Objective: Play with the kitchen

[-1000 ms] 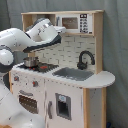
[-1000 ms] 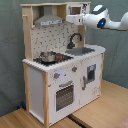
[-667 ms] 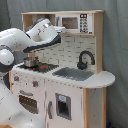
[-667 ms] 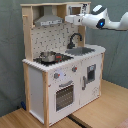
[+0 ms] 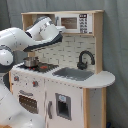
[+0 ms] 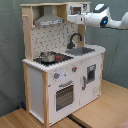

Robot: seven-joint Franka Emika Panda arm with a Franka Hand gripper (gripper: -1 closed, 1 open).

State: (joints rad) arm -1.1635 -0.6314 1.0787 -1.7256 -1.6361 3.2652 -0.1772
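The kitchen [image 5: 65, 75], a white and light-wood toy set, is seen standing upright on a wooden floor [image 6: 107, 107] in the second exterior view, where it fills the middle of the frame. The arm [image 5: 22, 42] is held high, level with the upper shelf, and its end is brought close to the small microwave [image 5: 74, 22] beside the range hood [image 6: 48, 19]; in the second exterior view the white wrist [image 6: 97, 19] is seen reaching in from the second exterior view's right toward that same shelf. The gripper is seen at the end of the wrist in the second exterior view, at the microwave, but it cannot be told whether the fingers are open or closed. The step in hand is judged to be the opening of the microwave door. For this to be done well, the pull should be kept slow and square to the shelf front, so that the light frame is not pushed or tipped; contact should be kept at the door's edge or handle rather than its face, and the door should be swung along its hinge arc rather than pulled straight. The small pot [image 5: 31, 61] on the hob [image 6: 51, 58], the black faucet [image 5: 86, 59] and the grey sink [image 5: 74, 73] lie well below the arm and need not be disturbed.
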